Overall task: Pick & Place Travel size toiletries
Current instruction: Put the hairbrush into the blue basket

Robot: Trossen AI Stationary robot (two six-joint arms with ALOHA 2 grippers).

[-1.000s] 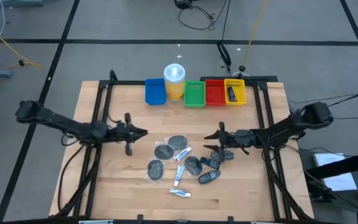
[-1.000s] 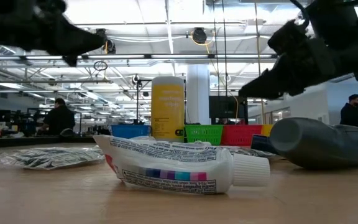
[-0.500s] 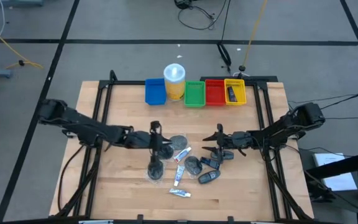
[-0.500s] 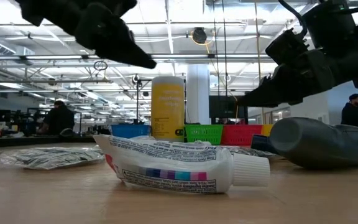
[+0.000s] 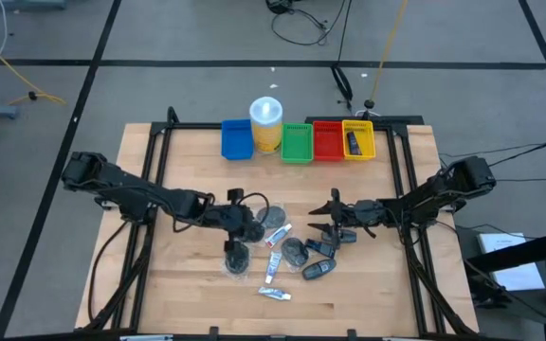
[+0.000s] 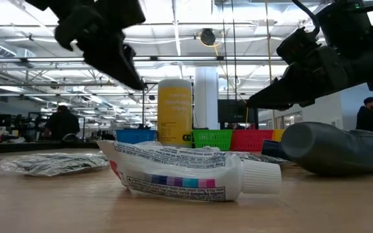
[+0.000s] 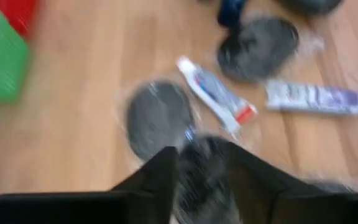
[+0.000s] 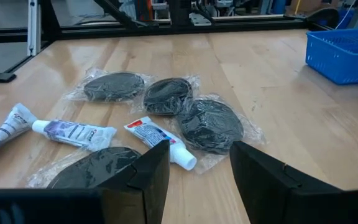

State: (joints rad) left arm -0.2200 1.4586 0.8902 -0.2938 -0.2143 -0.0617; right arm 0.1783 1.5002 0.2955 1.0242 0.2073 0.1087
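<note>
Tubes (image 5: 277, 235) and wrapped discs (image 5: 295, 251) crowd the bench (image 5: 178, 294); left pincer (image 5: 238, 227) (fingers apart) hovers over one disc (image 7: 157, 115), right pincer (image 5: 321, 214) open nearby.

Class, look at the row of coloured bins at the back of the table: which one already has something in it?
The yellow bin, at the row's right end beside the red bin. A dark oblong container lies inside it, while the blue bin, green bin and red one look empty.
</note>
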